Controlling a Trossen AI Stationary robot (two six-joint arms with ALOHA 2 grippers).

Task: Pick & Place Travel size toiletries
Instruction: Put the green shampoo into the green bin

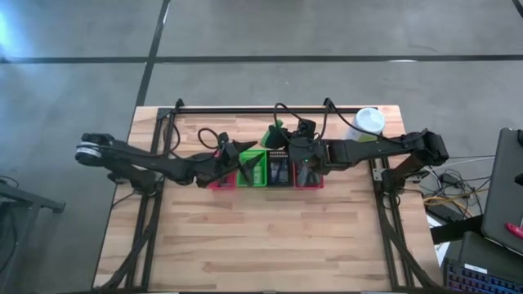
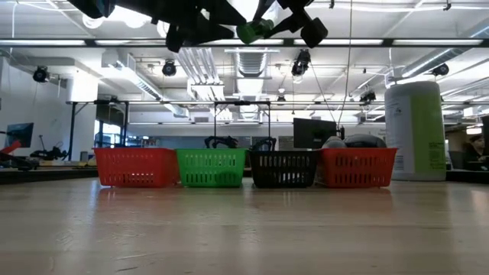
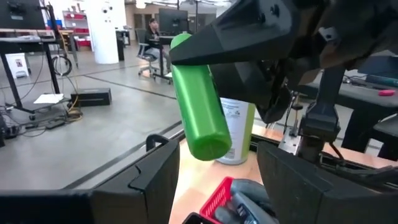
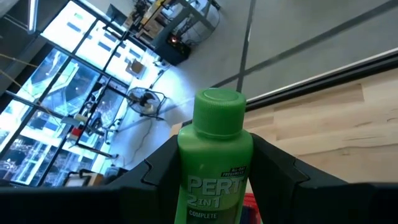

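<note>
The right gripper (image 4: pixel 214 180) grasps a green bottle (image 4: pixel 214 168) between its two fingers, high above the baskets. The bottle is bright green with a round cap and the print "PERT 2 IN 1". The left gripper (image 3: pixel 217 180) waits just beside it, its fingers spread apart and empty. Below stand four mesh baskets in a row: a red basket (image 2: pixel 135 168), a green basket (image 2: pixel 212 168), a black basket (image 2: pixel 283 169) and a second red basket (image 2: pixel 357 166) holding grey items (image 2: pixel 348 142). A white-and-green canister (image 2: pixel 415 130) stands near.

You get bright ceiling strip lights (image 2: pixel 229 43) glaring in the low view, blown-out windows (image 4: pixel 68 37) at right wrist, soft blurry tabletop (image 2: pixel 244 229) foreground.
</note>
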